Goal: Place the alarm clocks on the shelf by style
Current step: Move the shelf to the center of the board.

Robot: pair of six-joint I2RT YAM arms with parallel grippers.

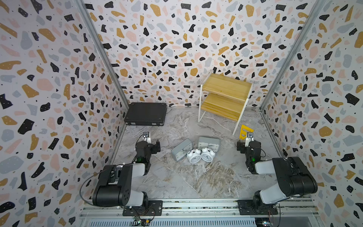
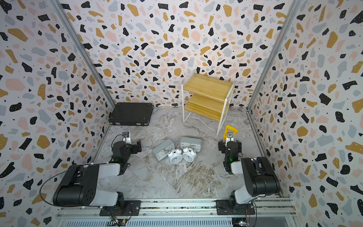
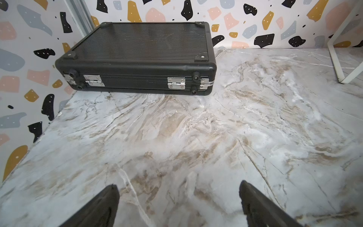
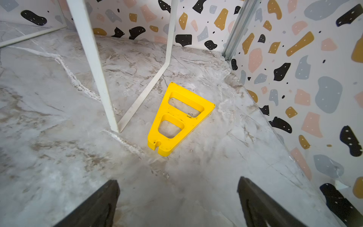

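In the right wrist view the shelf (image 4: pixel 94 64) is cut off to its white legs. The right arm (image 1: pixel 253 151) partly hides the yellow wedge (image 1: pixel 247 128).

Two grey rectangular clocks (image 1: pixel 181 151), two white twin-bell clocks (image 1: pixel 194 156), one two-tier shelf (image 1: pixel 225 86), one black case (image 1: pixel 146 113), one yellow wedge (image 4: pixel 167 144).

Four alarm clocks (image 1: pixel 194 156) clustered, shelf (image 1: pixel 225 86) behind

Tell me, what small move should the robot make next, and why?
Probably swing the open right gripper toward the grey rectangular clock nearest it: all four clocks sit clustered on the table, the shelf is bare, and that gripper holds nothing.
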